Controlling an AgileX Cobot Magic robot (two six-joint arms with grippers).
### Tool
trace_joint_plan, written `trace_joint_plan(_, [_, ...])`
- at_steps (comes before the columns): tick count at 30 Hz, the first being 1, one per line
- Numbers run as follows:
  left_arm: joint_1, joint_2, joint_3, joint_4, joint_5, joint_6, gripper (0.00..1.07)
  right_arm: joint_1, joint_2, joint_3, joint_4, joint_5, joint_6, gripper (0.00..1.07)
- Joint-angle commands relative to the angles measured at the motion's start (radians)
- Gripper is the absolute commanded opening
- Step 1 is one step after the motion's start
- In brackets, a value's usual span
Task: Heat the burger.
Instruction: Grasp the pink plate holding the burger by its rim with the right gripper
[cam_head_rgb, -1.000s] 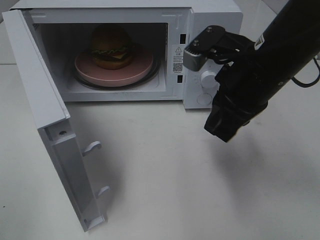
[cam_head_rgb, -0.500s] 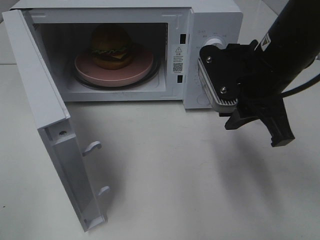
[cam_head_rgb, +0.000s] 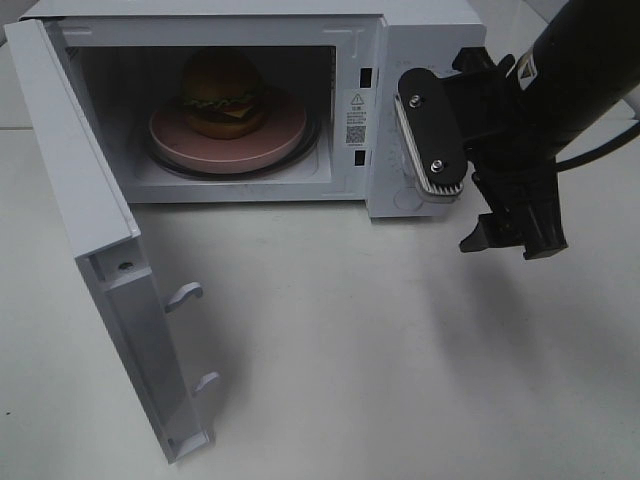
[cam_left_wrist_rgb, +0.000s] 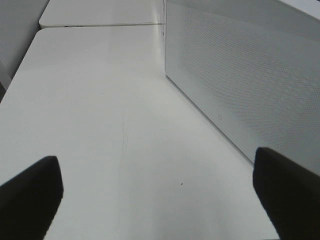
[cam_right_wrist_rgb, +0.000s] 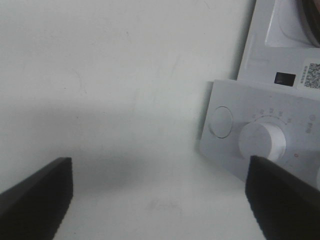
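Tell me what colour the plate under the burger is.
Pink. The plate shows best in the exterior high view.

A robotics lab bench, by the look of it, staged as a small kitchen corner; a white microwave (cam_head_rgb: 430, 30) stands straight on a plain white tabletop (cam_head_rgb: 380, 340), its door (cam_head_rgb: 80, 190) swung wide, a burger (cam_head_rgb: 222, 92) on a pink plate (cam_head_rgb: 285, 132) inside; a black robot arm (cam_head_rgb: 590, 60) hangs before the control dials (cam_right_wrist_rgb: 261, 141); the left wrist view shows a second white table (cam_left_wrist_rgb: 100, 12) butted against the first along a thin seam.
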Motion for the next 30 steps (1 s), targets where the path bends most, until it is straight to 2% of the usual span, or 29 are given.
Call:
trace_joint_plan(1, [0.004, -0.021, 0.004, -0.002, -0.003, 0.003, 0.98, 0.042, -0.005, -0.008, -0.084, -0.048, 0.031, 0.96])
trace_joint_plan(7, [0.004, -0.021, 0.004, -0.002, -0.003, 0.003, 0.98, 0.083, 0.009, -0.015, -0.130, -0.113, 0.038, 0.96])
trace_joint_plan(17, [0.004, -0.021, 0.004, -0.002, -0.003, 0.003, 0.98, 0.142, 0.143, -0.150, -0.139, -0.151, 0.062, 0.93])
trace_joint_plan(30, [0.004, -0.021, 0.004, -0.002, -0.003, 0.003, 0.98, 0.170, 0.269, -0.227, -0.140, -0.272, 0.067, 0.91])
